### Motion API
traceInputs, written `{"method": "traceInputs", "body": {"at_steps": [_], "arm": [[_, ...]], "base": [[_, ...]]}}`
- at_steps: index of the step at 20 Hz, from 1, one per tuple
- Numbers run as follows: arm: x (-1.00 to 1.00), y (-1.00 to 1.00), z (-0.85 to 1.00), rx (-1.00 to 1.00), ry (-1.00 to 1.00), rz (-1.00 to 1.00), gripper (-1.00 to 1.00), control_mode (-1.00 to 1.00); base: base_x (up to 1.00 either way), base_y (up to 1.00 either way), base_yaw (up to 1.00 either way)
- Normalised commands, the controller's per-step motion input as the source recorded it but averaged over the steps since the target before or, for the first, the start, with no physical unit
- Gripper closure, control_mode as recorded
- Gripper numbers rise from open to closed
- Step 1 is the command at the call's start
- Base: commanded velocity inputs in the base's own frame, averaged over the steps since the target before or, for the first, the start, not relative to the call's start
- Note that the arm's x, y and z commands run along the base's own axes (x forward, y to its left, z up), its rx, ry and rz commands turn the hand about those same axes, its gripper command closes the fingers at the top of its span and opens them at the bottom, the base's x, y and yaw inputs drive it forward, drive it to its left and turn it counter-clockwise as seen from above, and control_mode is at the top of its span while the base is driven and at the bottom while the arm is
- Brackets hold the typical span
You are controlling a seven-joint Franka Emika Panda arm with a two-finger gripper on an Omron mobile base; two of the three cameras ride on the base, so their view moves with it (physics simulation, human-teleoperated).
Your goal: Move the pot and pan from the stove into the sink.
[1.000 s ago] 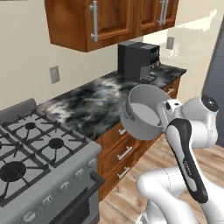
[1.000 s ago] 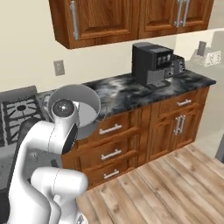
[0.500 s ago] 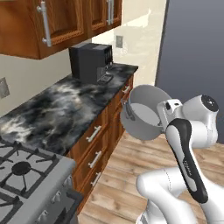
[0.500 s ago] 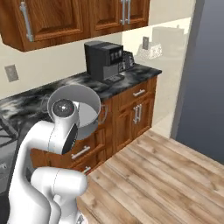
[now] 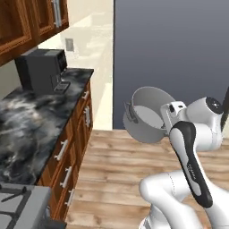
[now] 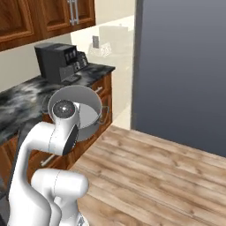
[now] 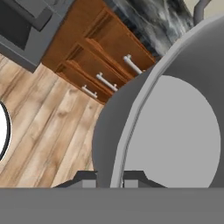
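Gripper (image 7: 110,177) jaws pinch the rim of the pot (image 5: 145,114), one fingertip (image 7: 86,178) outside the wall and the other inside, holding it clamped tight. Carried in the air above the wooden floor (image 6: 167,176), the silver-grey pot is held roughly upright so that its open top faces up, with a small side handle (image 5: 129,112) showing at its left edge. From the right base camera the pot (image 6: 86,108) sits just behind the arm's round white joint. It hangs beside the brown drawers (image 5: 67,156) and clear of the black-and-white marbled counter (image 5: 31,125). A dark coffee machine (image 5: 42,69) stands at the far end of that counter, under the wooden wall cupboards (image 6: 44,17). A corner of the stove (image 5: 20,203) shows at lower left, well apart from the pot. A tall dark grey panel (image 6: 185,70) rises beyond the floor.
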Motion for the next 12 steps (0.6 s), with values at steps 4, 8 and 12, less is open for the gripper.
{"method": "traceInputs", "body": {"at_steps": [4,8,12], "arm": [[0.0,0.0,0.0,0.0,0.0,0.0,1.0,1.0],[0.0,0.0,0.0,0.0,0.0,0.0,1.0,1.0],[0.0,0.0,0.0,0.0,0.0,0.0,1.0,1.0]], "base": [[0.0,0.0,-0.5],[0.0,0.0,-0.5],[0.0,0.0,-0.5]]}}
